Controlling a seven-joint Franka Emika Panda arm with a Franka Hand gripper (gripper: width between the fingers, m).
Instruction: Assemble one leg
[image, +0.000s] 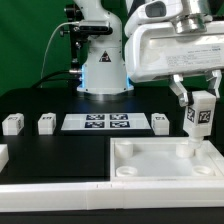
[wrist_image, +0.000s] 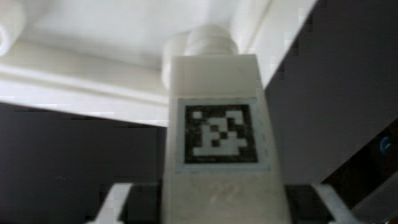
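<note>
My gripper (image: 198, 102) is shut on the leg (image: 198, 115), a small white post with a black-and-white tag facing the camera. It holds the leg upright over the far right corner of the large white tray-like part (image: 150, 170). The leg's lower end reaches down to that corner. In the wrist view the leg (wrist_image: 217, 110) fills the middle between my fingers (wrist_image: 118, 200), with my gripper (wrist_image: 224, 208) at its near end. Its far end meets a round corner socket (wrist_image: 206, 42) of the tray-like part (wrist_image: 89, 60). I cannot tell whether it is seated.
Three more legs lie on the black table: two at the exterior view's left (image: 12, 124) (image: 46, 123) and one (image: 160, 122) near my gripper. The marker board (image: 96, 122) lies between them. The robot base (image: 103, 70) stands behind it.
</note>
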